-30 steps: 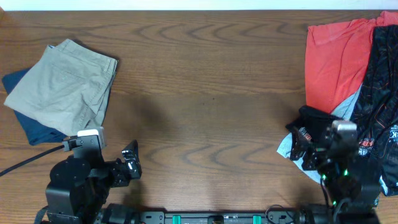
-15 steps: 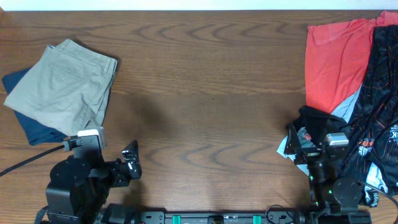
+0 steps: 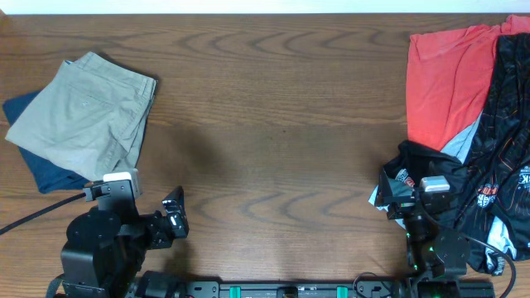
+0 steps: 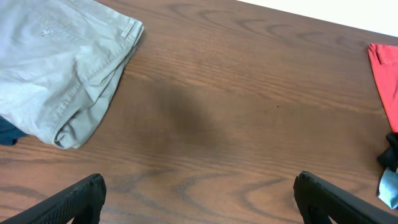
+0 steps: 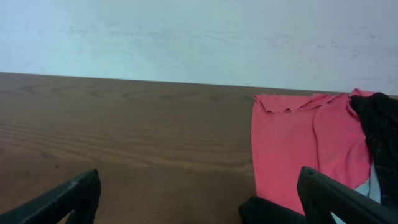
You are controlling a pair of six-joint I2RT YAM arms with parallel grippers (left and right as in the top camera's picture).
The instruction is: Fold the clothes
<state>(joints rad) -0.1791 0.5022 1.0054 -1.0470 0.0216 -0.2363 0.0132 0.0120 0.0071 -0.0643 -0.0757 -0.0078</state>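
A folded khaki garment [image 3: 83, 116] lies on a folded navy one [image 3: 45, 170] at the table's left; it also shows in the left wrist view [image 4: 56, 68]. A heap of unfolded clothes sits at the right: a red shirt [image 3: 443, 79], black patterned garments [image 3: 505, 124] and a light blue piece [image 3: 464, 141]. The red shirt shows in the right wrist view [image 5: 292, 143]. My left gripper [image 3: 170, 219] is open and empty near the front edge, fingers wide apart [image 4: 199, 199]. My right gripper [image 5: 199, 196] is open and empty, low at the front right [image 3: 418, 207] beside the black garment.
The wooden table [image 3: 273, 124] stretches between the two clothing groups. A black cable [image 3: 41, 211] runs from the left arm's wrist camera toward the left edge. A pale wall [image 5: 199, 37] stands behind the table's far edge.
My right arm has lowered and shifted slightly left, still beside the black garment. The left arm and the clothes have not moved.
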